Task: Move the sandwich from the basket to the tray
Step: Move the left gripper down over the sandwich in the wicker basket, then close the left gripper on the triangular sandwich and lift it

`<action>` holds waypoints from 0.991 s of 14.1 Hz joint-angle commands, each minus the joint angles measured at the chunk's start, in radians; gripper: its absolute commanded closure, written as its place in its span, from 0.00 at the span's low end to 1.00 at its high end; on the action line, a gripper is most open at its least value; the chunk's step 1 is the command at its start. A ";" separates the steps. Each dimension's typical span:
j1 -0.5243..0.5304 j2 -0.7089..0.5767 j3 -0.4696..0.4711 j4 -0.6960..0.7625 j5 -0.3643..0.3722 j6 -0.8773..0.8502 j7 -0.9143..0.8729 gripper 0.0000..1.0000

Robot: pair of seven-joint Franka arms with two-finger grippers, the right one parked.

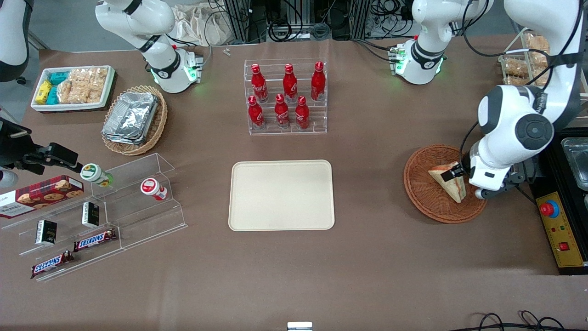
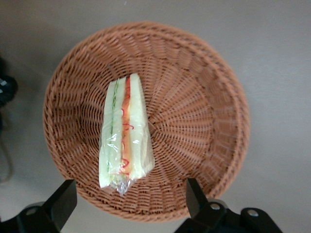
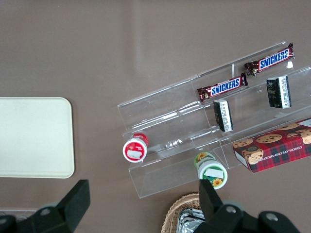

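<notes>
The gripper (image 2: pixel 127 201) hangs over the basket (image 2: pixel 204 116) with its fingers (image 2: pixel 62 199) spread wide, one to each side of the sandwich's (image 2: pixel 125 133) wrapped end and touching nothing. The sandwich lies in the basket, with bare wicker all around it. In the front view the arm covers part of the basket's (image 1: pixel 420 193) rim, and the sandwich (image 1: pixel 450 181) shows just beside the wrist. The tray (image 1: pixel 281 195) lies well apart, toward the parked arm's end, with bare table (image 1: pixel 367 184) between.

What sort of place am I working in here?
Likely a lab mock-up of a snack shop: cola bottles on a clear rack, Snickers bars on display steps. The open pincer hovers above the basket.
</notes>
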 commanded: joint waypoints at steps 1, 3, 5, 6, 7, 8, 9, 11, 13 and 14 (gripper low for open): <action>0.007 -0.008 0.009 -0.069 0.041 0.070 -0.034 0.00; 0.018 0.013 0.009 -0.071 0.055 0.078 -0.046 0.00; 0.029 0.049 0.009 -0.074 0.055 0.131 -0.101 0.00; 0.029 0.067 0.009 -0.077 0.057 0.153 -0.123 0.00; 0.030 0.081 0.009 -0.079 0.055 0.168 -0.137 0.00; 0.030 0.095 0.009 -0.079 0.055 0.179 -0.157 0.00; 0.033 0.110 0.009 -0.079 0.055 0.194 -0.184 0.00; 0.033 0.133 0.009 -0.080 0.055 0.213 -0.198 0.00; 0.035 0.156 0.009 -0.079 0.055 0.219 -0.197 0.03; 0.035 0.159 0.009 -0.079 0.055 0.225 -0.197 0.33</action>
